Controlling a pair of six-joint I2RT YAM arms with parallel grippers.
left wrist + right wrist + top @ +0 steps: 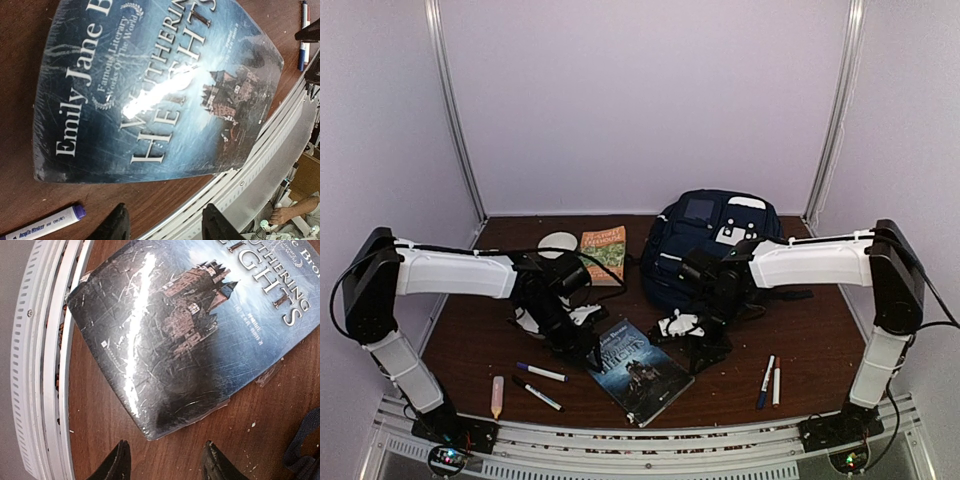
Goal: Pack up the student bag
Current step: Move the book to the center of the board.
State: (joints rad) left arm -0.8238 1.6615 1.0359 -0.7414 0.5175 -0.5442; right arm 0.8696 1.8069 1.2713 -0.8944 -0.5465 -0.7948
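The navy-blue student bag (pixel 705 240) with white patches stands at the back right of the table. A dark blue "Wuthering Heights" book (pixel 640 370) lies flat near the front middle; it fills the left wrist view (pixel 155 85) and the right wrist view (pixel 195 325). My left gripper (pixel 588 355) is open and empty just left of the book (pixel 165 222). My right gripper (pixel 705 352) is open and empty just right of the book, a book corner lying before its fingers (pixel 165 460).
An orange-green book (pixel 603 252) and a white round thing (pixel 558 243) lie at the back left. Markers (pixel 540 372) and a pale tube (pixel 497 396) lie front left. Two pens (pixel 770 380) lie front right. A metal rail (pixel 640 432) runs along the table's front edge.
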